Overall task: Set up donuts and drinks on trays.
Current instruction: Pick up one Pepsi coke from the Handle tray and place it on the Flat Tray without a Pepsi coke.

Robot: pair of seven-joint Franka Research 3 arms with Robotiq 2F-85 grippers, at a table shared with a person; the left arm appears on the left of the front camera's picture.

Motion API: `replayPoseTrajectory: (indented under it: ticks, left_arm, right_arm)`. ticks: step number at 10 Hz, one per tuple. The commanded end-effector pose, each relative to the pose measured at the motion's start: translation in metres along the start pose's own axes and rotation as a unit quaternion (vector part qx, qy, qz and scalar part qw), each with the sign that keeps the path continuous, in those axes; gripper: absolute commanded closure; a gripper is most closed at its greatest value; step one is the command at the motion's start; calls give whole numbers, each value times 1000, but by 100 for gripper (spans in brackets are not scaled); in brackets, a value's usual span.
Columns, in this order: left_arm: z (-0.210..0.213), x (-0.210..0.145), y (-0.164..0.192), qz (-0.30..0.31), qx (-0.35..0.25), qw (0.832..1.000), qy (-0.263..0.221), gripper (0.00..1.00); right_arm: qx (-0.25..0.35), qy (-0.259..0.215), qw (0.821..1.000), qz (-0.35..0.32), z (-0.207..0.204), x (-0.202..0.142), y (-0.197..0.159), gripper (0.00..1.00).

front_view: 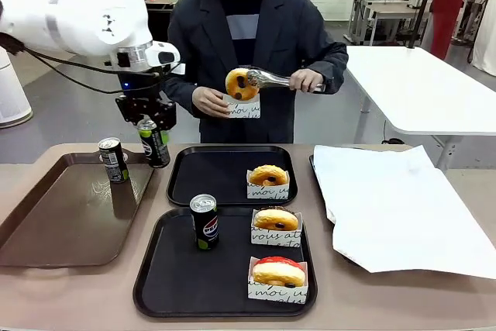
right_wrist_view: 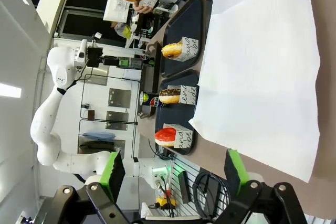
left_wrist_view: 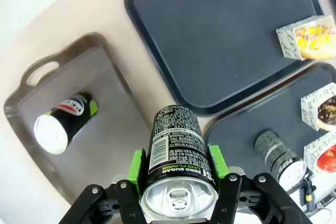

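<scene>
Gripping a soda can [left_wrist_view: 176, 153], left hand [left_wrist_view: 177, 174] (pads snug).

- Held can [left_wrist_view: 176, 148]: "ZERO SUGAR", "LIME FLAVOR".
- Near-tray can [front_view: 204, 222]: round Pepsi logo.
- Donut sleeve [front_view: 276, 236], at its 3 o'clock: script "vous ate".

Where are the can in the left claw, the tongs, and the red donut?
Held can [left_wrist_view: 176, 148]: left wrist view, on its printed side.
Tongs [front_view: 273, 78]: front view, on the metal arms.
Red donut [front_view: 278, 270]: front view, on its glazed top.
</scene>
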State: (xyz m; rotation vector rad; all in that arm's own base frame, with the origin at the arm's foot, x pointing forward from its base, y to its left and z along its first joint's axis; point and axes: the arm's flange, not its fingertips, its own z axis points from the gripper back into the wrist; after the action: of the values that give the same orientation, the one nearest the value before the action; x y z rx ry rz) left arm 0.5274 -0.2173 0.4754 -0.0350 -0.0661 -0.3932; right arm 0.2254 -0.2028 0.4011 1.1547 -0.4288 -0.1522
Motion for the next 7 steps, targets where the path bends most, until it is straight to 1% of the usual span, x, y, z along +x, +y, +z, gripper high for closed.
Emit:
replayPoseTrajectory:
  ticks: [1, 3, 4, 6, 7]
  left_arm:
    - [-8, 25, -5, 23, -12, 1000, -3, 42]
    - [-32, 39, -9, 25, -25, 999, -3, 42]
    - [-49, 45, -10, 20, -22, 1000, 7, 42]
    - [-68, 43, -11, 11, -18, 999, 24, 42]
    - [-66, 37, -10, 7, -19, 999, 32, 42]
  right_arm:
    - [10, -7, 1000, 9, -1, 1, -1, 0]
    - [10, -7, 1000, 9, -1, 1, -1, 0]
    - [10, -7, 1000, 9, -1, 1, -1, 0]
    - [10, -7, 1000, 9, -1, 1, -1, 0]
    - [10, -7, 1000, 9, -1, 1, -1, 0]
